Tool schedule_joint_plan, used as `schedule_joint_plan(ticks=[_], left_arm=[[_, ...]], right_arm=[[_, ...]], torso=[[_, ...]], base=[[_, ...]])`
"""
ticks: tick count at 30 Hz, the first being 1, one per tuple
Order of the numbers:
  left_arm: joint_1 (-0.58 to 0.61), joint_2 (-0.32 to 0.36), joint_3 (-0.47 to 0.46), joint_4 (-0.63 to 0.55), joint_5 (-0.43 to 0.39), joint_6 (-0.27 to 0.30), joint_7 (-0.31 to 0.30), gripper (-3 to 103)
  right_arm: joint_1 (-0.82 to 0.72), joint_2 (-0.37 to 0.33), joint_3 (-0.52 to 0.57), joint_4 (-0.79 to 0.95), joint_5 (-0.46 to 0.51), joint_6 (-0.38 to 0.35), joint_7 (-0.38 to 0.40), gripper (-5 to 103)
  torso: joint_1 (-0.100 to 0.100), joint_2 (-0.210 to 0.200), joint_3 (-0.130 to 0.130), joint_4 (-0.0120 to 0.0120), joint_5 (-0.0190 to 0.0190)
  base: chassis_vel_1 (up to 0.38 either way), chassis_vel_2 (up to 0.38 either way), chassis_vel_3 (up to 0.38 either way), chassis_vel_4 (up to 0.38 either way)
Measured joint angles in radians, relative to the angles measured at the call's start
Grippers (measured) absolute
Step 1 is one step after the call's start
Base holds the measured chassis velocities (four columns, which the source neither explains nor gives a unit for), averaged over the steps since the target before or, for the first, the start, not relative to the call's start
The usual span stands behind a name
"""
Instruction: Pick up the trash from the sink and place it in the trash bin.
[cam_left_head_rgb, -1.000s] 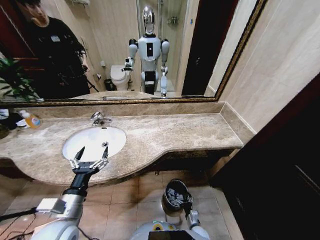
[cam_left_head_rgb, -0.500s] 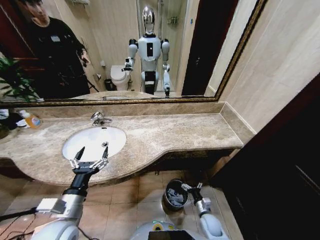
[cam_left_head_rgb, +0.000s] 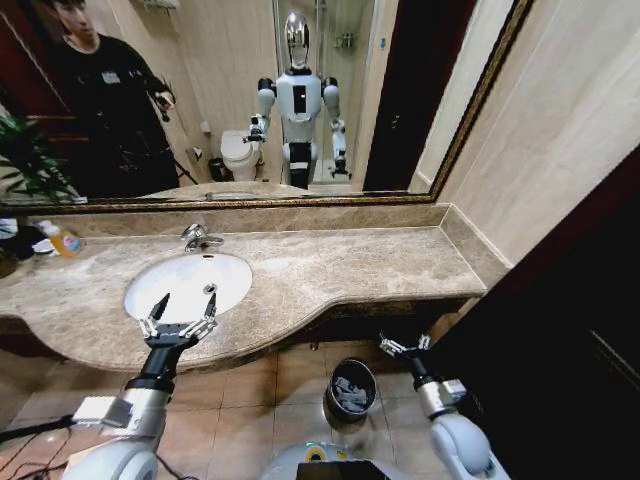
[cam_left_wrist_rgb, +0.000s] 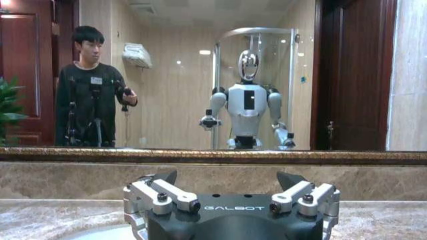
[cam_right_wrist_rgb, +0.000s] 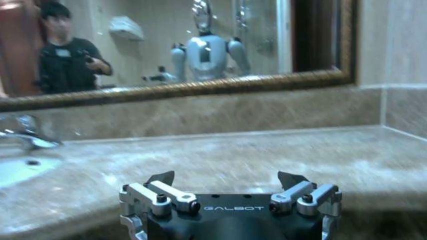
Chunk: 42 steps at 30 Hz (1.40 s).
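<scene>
A bathroom: a marble worktop (cam_left_head_rgb: 350, 265) holds a white sink (cam_left_head_rgb: 190, 283) with a chrome faucet (cam_left_head_rgb: 196, 237), and the wide mirror (cam_left_head_rgb: 250, 100) at 12 o'clock reflects a toilet (cam_left_head_rgb: 238, 153).

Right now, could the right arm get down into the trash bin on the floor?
Probably yes. The right gripper hangs open just beside and above the trash bin, which stands uncovered on the floor tiles below the counter edge. Nothing lies between them.
</scene>
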Motion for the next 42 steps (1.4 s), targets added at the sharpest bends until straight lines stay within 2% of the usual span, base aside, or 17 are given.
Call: schedule_joint_plan(ticks=[3, 6, 7, 9, 11, 14, 16, 18, 24, 27, 29, 32, 34, 36, 38, 40, 42], left_arm=[[0.0, 0.0, 0.0, 0.0, 0.0, 0.0, 0.0, 100], [0.0, 0.0, 0.0, 0.0, 0.0, 0.0, 0.0, 100], [0.0, 0.0, 0.0, 0.0, 0.0, 0.0, 0.0, 100], [0.0, 0.0, 0.0, 0.0, 0.0, 0.0, 0.0, 100], [0.0, 0.0, 0.0, 0.0, 0.0, 0.0, 0.0, 100], [0.0, 0.0, 0.0, 0.0, 0.0, 0.0, 0.0, 100], [0.0, 0.0, 0.0, 0.0, 0.0, 0.0, 0.0, 100], [0.0, 0.0, 0.0, 0.0, 0.0, 0.0, 0.0, 100], [0.0, 0.0, 0.0, 0.0, 0.0, 0.0, 0.0, 100], [0.0, 0.0, 0.0, 0.0, 0.0, 0.0, 0.0, 100], [0.0, 0.0, 0.0, 0.0, 0.0, 0.0, 0.0, 100], [0.0, 0.0, 0.0, 0.0, 0.0, 0.0, 0.0, 100], [0.0, 0.0, 0.0, 0.0, 0.0, 0.0, 0.0, 100], [0.0, 0.0, 0.0, 0.0, 0.0, 0.0, 0.0, 100], [0.0, 0.0, 0.0, 0.0, 0.0, 0.0, 0.0, 100], [0.0, 0.0, 0.0, 0.0, 0.0, 0.0, 0.0, 100], [0.0, 0.0, 0.0, 0.0, 0.0, 0.0, 0.0, 100]], right_arm=[[-0.006, -0.022, -0.004, 0.052, 0.01, -0.025, 0.003, 100], [0.034, -0.079, 0.02, 0.153, 0.054, -0.099, 0.027, 100], [0.034, -0.079, 0.02, 0.153, 0.054, -0.099, 0.027, 100], [0.086, -0.084, 0.038, 0.202, 0.079, -0.174, 0.049, 100], [0.1, -0.08, 0.04, 0.209, 0.08, -0.194, 0.056, 100], [0.16, -0.036, 0.028, 0.227, 0.067, -0.28, 0.101, 100], [0.17, -0.019, 0.023, 0.232, 0.05, -0.297, 0.119, 100], [0.183, 0.039, 0.015, 0.245, -0.023, -0.327, 0.161, 100], [0.161, 0.115, 0.017, 0.274, -0.083, -0.318, 0.189, 100], [0.138, 0.121, 0.028, 0.271, -0.091, -0.274, 0.129, 100], [0.109, 0.12, 0.051, 0.253, -0.088, -0.219, 0.049, 100], [0.096, 0.122, 0.064, 0.241, -0.082, -0.19, 0.007, 100], [0.07, 0.133, 0.111, 0.209, -0.071, -0.159, -0.103, 100], [0.067, 0.135, 0.122, 0.2, -0.071, -0.16, -0.117, 100], [0.065, 0.142, 0.141, 0.194, -0.07, -0.194, -0.113, 100], [0.064, 0.148, 0.143, 0.212, -0.072, -0.256, -0.055, 100], [0.064, 0.149, 0.143, 0.218, -0.072, -0.268, -0.041, 100]], torso=[[0.0, 0.0, 0.0, 0.0001, -0.0002], [0.0, 0.0, 0.0, 0.0001, -0.0002], [0.0, 0.0, 0.0, 0.0001, -0.0002], [0.0, 0.0, 0.0, 0.0001, -0.0003], [0.0, 0.0, 0.0, 0.0001, -0.0005], [0.0, 0.0, 0.0, 0.0002, -0.0002], [0.0, 0.0, 0.0, 0.0002, -0.0002], [0.0, 0.0, 0.0, 0.0001, -0.0003], [0.0, 0.0, 0.0, 0.0001, -0.0005], [0.0, 0.0, 0.0, 0.0001, -0.0005], [0.0, 0.0, 0.0, 0.0001, -0.0004], [0.0, 0.0, 0.0, 0.0001, -0.0004], [0.0, 0.0, 0.0, 0.0, -0.0003], [0.0, 0.0, 0.0, 0.0, -0.0002], [0.0, 0.0, 0.0, 0.0001, -0.0002], [0.0, 0.0, 0.0, 0.0, -0.0002], [0.0, 0.0, 0.0, 0.0, -0.0003]], base=[[0.0, 0.0, 0.0, 0.0], [0.0, 0.0, 0.0, 0.0], [0.0, 0.0, 0.0, 0.0], [0.0, 0.0, 0.0, 0.0], [0.0, 0.0, 0.0, 0.0], [0.0, 0.0, 0.0, 0.0], [0.0, 0.0, 0.0, 0.0], [0.0, 0.0, 0.0, 0.0], [0.0, 0.0, 0.0, 0.0], [0.0, 0.0, 0.0, 0.0], [0.0, 0.0, 0.0, 0.0], [0.0, 0.0, 0.0, 0.0], [0.0, 0.0, 0.0, 0.0], [0.0, 0.0, 0.0, 0.0], [0.0, 0.0, 0.0, 0.0], [0.0, 0.0, 0.0, 0.0], [0.0, 0.0, 0.0, 0.0]])
